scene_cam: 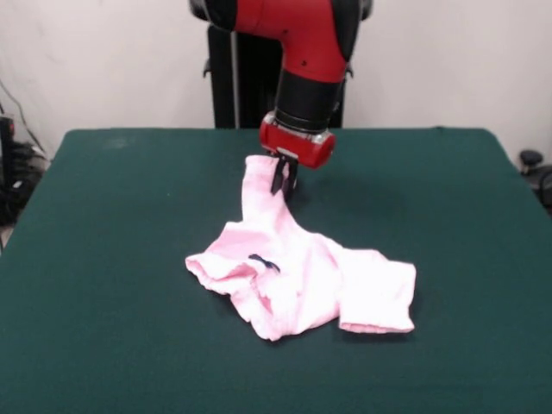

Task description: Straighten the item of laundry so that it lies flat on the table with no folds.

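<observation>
The pale pink baby pants (pixel 302 276) lie rumpled near the middle of the dark green table (pixel 103 259). The waistband with its tiny dark blue bow (pixel 264 262) is folded over at the front left. One cuffed leg (pixel 378 300) lies to the right, doubled over. The other leg (pixel 261 185) is pulled up and stretched toward the far side. My gripper (pixel 284 181) is shut on the far end of that leg and holds it a little above the table.
The robot's black pedestal (pixel 241 78) stands behind the far table edge. Cables and dark gear (pixel 13 172) sit off the table's left side, and a dark object (pixel 533 164) off the right side.
</observation>
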{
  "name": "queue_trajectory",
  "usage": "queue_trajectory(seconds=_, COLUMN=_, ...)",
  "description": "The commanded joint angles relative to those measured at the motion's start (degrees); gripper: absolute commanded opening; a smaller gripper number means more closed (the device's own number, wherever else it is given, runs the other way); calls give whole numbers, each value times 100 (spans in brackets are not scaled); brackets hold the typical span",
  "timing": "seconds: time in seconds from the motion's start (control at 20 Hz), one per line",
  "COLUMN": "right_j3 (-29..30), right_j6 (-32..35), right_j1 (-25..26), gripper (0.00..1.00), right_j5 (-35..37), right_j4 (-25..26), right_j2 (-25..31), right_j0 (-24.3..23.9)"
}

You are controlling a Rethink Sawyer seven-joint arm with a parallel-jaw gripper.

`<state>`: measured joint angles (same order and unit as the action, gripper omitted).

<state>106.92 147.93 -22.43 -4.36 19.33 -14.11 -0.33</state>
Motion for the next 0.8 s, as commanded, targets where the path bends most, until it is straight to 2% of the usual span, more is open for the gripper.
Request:
queue_trajectory(seconds=0.05, right_j3=472, right_j6=1564, right_j1=694, gripper=0, right_j5=-344, right_j4=-1074, right_j2=580, right_j0=446)
queue_trajectory(seconds=0.4, right_j3=878, right_j6=1505, right_j1=301, gripper=0, right_j5=-231, right_j4=-1678, right_j2=1076, right_j0=432)
queue_trajectory(seconds=0.55, right_j3=992, right_j6=1512, right_j1=88, gripper=0, right_j5=10, right_j4=-2054, right_j2=1037, right_j0=657)
queue_trajectory(seconds=0.8, right_j3=1204, right_j6=1299, right_j1=-275, gripper=0, right_j5=235, right_j4=-2261, right_j2=1224, right_j0=604)
